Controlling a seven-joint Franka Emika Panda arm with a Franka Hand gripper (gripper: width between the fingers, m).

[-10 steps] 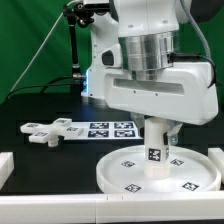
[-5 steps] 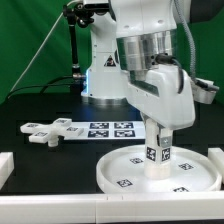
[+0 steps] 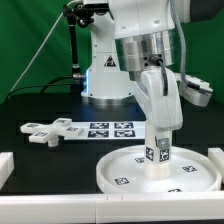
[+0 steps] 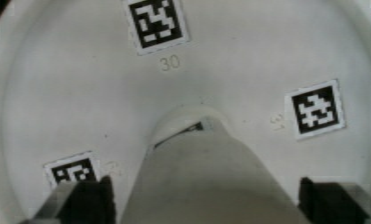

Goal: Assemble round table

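The large rimmed round disc [image 3: 125, 172] lies flat on the black table at the front. The short cylinder leg [image 3: 157, 160] stands upright at its middle, with a tag on its side. My gripper [image 3: 159, 143] points straight down and is opening around the top of the leg. In the wrist view the leg [image 4: 200, 160] fills the space between my two dark fingers [image 4: 84, 200], with the tagged disc [image 4: 93, 100] beneath. The cross-shaped base [image 3: 45, 130] lies loose on the table at the exterior view's left, well away from my gripper.
The marker board [image 3: 110, 128] lies flat behind the disc. White rails stand at the front left [image 3: 5, 165] and at the right [image 3: 215, 152] of the table. The arm's base [image 3: 105, 75] stands at the back before a green curtain.
My wrist has turned about the vertical axis over the leg, so the hand's broad face now shows edge-on. The leg stays upright on the disc in the same place.
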